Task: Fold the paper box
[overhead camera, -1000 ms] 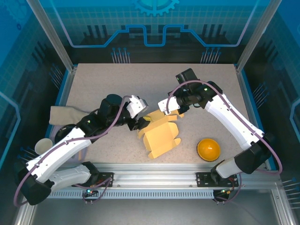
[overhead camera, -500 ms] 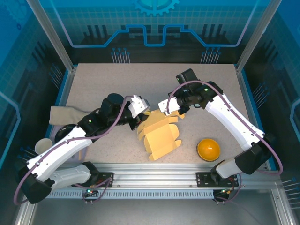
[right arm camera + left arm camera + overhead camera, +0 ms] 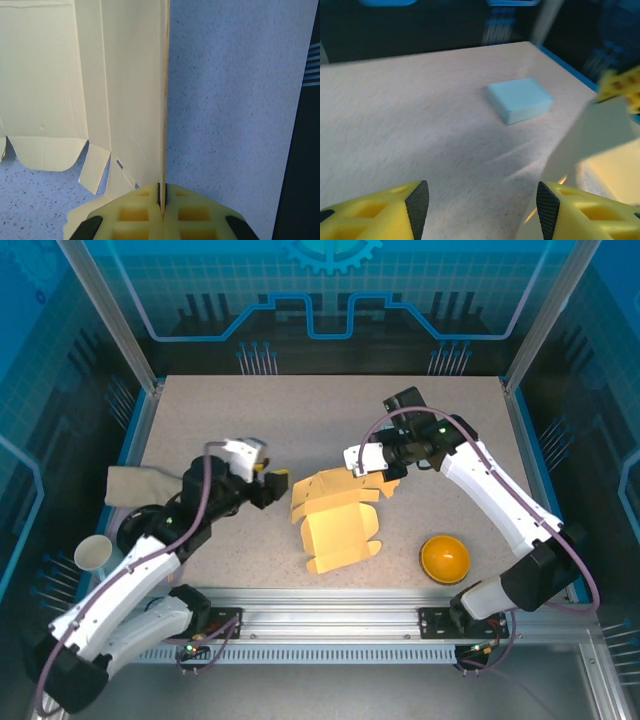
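Box (image 3: 335,528) near the tabletop's (image 3: 300,410) middle, partly folded.
Right hand (image 3: 162,195) is clenched on the box's far flap edge; left hand (image 3: 481,207) stands released, apart from it, toward the left edge.

Two matching robot arms. The left arm (image 3: 110,590) and the right arm (image 3: 495,495) each have smooth white shells on the long links and rounded black housings at the joints. A thin purple-grey cable (image 3: 206,485) runs in loose loops along each arm. A small green light (image 3: 437,427) glows on a black section of the right arm. The left gripper (image 3: 480,210) and the right gripper (image 3: 162,202) have chunky yellow fingers (image 3: 367,212) moulded with hollow square cells, faced with black pads (image 3: 418,207).
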Motion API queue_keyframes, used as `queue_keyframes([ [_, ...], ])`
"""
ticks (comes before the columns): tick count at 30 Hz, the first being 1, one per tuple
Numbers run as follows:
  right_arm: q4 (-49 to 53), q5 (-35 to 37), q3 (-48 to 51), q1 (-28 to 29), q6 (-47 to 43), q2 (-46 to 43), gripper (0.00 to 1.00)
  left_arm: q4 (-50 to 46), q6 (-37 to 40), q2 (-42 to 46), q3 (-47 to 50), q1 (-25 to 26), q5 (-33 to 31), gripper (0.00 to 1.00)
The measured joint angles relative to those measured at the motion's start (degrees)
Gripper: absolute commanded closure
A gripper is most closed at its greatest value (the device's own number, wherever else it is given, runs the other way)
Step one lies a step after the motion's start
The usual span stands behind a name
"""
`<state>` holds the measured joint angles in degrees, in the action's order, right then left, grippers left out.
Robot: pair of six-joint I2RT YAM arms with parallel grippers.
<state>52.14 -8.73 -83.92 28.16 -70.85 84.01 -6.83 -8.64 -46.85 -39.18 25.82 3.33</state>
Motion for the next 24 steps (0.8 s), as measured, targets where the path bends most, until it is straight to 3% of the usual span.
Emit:
queue_keyframes([
  [7, -2.8, -2.3, 1.8, -3.1, 2.4, 0.7, 1.0, 3.1, -14.8, 11.1, 17.8, -1.0, 0.3, 0.32],
  [16, -3.0, -7.2, 2.6, -3.1, 2.4, 1.1, 1.0, 10.4, -20.0, 2.1, 20.9, -2.3, 2.1, 0.32],
  [24, -2.9, -10.1, 3.7, -3.6, 2.3, 1.1, 1.0, 20.3, -21.0, -0.9, 21.2, -2.4, 13.6, 0.32],
])
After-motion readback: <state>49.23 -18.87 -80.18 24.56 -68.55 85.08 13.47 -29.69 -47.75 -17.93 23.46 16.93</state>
